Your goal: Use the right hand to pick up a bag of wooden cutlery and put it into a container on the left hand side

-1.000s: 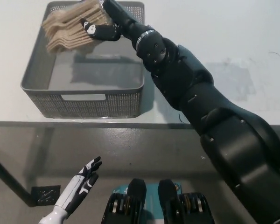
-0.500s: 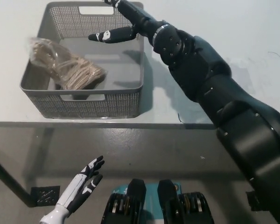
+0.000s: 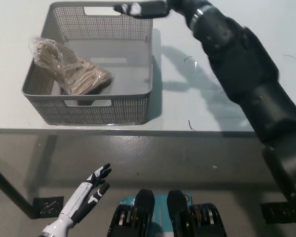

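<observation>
Head view, release completed. The bag of wooden cutlery (image 3: 69,70) now lies inside the grey basket (image 3: 89,107) at the upper left of the frame, resting on the basket floor against its left wall, with the handles fanned toward the centre. A second ago the bag was held at the basket's far edge; half a second ago it had already dropped to its present spot, and it has not shifted since. The black right hand (image 3: 144,8) has meanwhile drawn back to the top edge of the frame, just over the basket's far rim, its fingers (image 3: 124,8) stretched out flat and holding nothing. The white left hand (image 3: 85,198) rests at the lower left, below the bench (image 3: 180,106), fingers spread and empty. Judged from this arrangement, the placement is done and only the arm's retreat remains.
</observation>
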Controlling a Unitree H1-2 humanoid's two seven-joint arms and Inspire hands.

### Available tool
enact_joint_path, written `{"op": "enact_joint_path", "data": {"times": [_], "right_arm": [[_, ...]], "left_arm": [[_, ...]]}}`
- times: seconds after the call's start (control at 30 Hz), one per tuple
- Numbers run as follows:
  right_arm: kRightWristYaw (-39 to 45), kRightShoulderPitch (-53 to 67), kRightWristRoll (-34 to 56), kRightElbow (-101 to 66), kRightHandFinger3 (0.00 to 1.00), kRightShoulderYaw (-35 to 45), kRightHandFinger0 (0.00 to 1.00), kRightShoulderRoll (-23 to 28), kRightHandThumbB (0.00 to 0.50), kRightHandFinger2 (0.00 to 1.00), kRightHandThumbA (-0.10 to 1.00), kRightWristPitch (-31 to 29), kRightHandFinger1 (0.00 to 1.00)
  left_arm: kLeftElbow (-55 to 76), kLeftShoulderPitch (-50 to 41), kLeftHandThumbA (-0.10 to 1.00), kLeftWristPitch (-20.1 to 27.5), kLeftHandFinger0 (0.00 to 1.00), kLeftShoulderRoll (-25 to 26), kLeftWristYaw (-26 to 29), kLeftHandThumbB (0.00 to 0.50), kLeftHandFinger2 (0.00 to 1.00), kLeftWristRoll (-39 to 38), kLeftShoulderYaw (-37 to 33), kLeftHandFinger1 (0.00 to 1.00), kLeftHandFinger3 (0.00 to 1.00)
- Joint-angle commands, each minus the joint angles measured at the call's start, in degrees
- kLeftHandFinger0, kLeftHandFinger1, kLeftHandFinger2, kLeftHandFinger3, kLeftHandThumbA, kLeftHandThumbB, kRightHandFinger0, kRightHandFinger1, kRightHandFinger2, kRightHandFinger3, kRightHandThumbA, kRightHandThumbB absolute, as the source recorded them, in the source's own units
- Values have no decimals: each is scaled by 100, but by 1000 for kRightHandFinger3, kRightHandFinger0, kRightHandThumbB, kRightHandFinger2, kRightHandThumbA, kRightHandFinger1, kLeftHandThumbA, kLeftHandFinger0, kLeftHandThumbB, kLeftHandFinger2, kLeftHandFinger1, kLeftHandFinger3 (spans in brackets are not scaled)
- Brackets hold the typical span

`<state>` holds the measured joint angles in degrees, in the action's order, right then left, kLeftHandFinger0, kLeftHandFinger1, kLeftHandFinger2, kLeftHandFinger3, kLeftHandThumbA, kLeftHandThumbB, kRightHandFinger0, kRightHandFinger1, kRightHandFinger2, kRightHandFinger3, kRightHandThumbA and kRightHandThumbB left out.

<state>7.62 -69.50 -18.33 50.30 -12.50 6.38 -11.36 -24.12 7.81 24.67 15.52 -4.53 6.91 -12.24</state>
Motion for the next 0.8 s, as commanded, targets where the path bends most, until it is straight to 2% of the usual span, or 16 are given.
{"op": "enact_joint_path", "data": {"times": [0.0,0.07,0.13,0.17,0.3,0.4,0.47,0.5,0.53,0.63,0.67,0.7,0.73,0.77], "right_arm": [[667,1143,1111,-3954,1000,854,1000,903,384,1000,818,1005,1000],[612,1581,1156,-4658,1000,1007,1000,1044,390,1000,853,1024,1000],[539,2309,1407,-5584,1000,1275,1000,1149,376,1000,872,1181,1000],[517,2663,1659,-5934,1000,1401,1000,1194,358,1000,842,1157,1000],[350,4019,2090,-7057,1000,1627,1000,1267,374,1000,865,1076,1000],[269,4743,2106,-7452,1000,1614,1000,1269,331,1000,885,895,1000],[239,5068,2080,-7560,1000,1606,1000,1256,331,1000,874,857,1000],[211,5273,2053,-7592,1000,1595,1000,1246,378,1000,867,784,1000],[182,5538,2060,-7622,1000,1578,1000,1219,354,1000,886,695,1000],[80,6141,2006,-7342,1000,1412,1000,1012,361,1000,1000,238,1000],[35,6258,1936,-7214,1000,1357,1000,917,348,1000,1000,118,1000],[-38,6475,1964,-6903,1000,1255,1000,702,309,1000,1000,-151,1000],[-45,6550,2000,-6842,1000,1234,1000,644,304,1000,1000,-195,1000],[-26,6708,2106,-6653,1000,1172,1000,542,262,1000,1000,-344,1000]], "left_arm": [[54,249,939,226,1000,212,-75,362,1000,66,-15,1000,1000],[66,229,924,226,1000,207,-97,365,1000,17,16,1000,1000],[99,182,926,226,1000,220,-48,366,1000,57,34,1000,1000],[90,183,919,226,1000,221,-39,358,1000,47,37,1000,1000],[44,124,943,226,1000,226,23,371,1000,46,92,1000,1000],[12,93,957,226,1000,209,27,367,1000,-62,178,1000,1000],[-12,48,968,226,1000,183,67,363,1000,-86,195,1000,1000],[-10,10,976,226,1000,168,65,362,1000,-124,209,1000,1000],[-2,-36,989,226,1000,158,97,358,1000,-118,213,1000,1000],[25,-139,1000,226,1000,139,161,349,1000,-114,244,1000,1000],[25,-156,1000,226,1000,126,158,349,1000,-147,259,1000,1000],[8,-163,1000,226,1000,103,148,356,1000,-190,274,1000,1000],[1,-176,1000,226,1000,91,147,356,1000,-195,274,1000,1000],[9,-213,1000,226,1000,76,152,363,1000,-204,278,1000,1000]]}}
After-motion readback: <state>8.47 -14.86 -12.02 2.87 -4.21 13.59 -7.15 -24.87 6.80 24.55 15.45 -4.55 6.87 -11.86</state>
